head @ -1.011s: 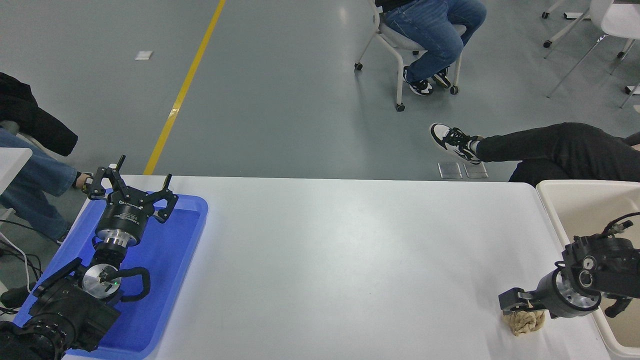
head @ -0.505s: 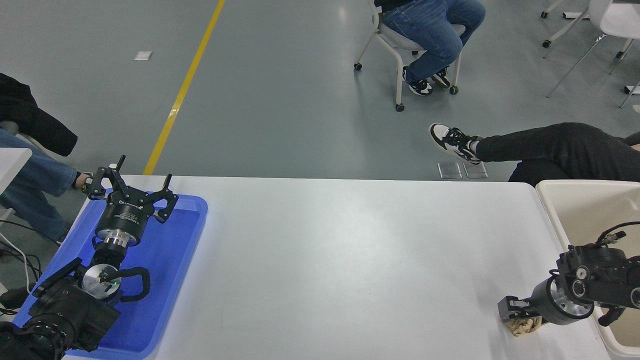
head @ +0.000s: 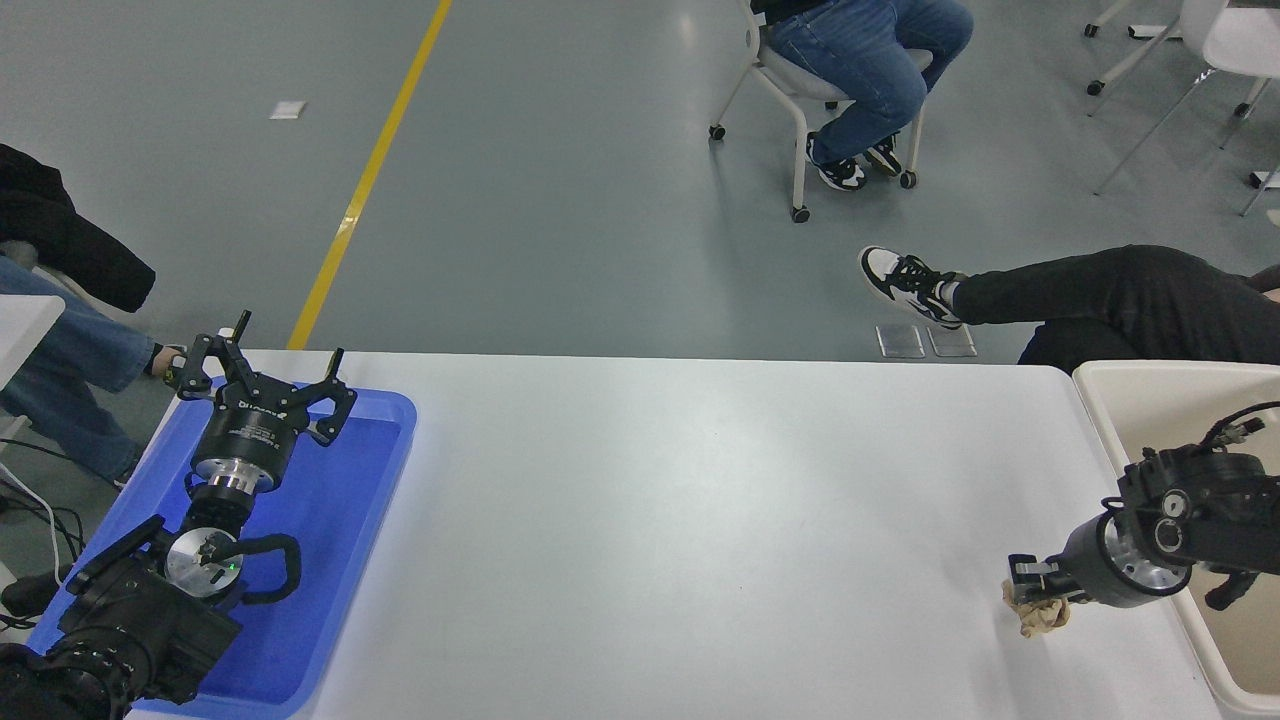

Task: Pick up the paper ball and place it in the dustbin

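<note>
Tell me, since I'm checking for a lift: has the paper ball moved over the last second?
Yes. The paper ball, pinched in the right gripper, now sits higher in the picture and looks smaller, having shifted slightly up beside the dustbin, whose rim stayed put.

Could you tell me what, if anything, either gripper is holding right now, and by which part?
The right gripper pinches the paper ball by its top; the left gripper holds nothing.

No readable text anywhere. Left gripper (head: 262, 385) has small white lettering on its black body, far left over the blue tray (head: 330, 560), too blurred to read. No labels, numbers or signs elsewhere.
</note>
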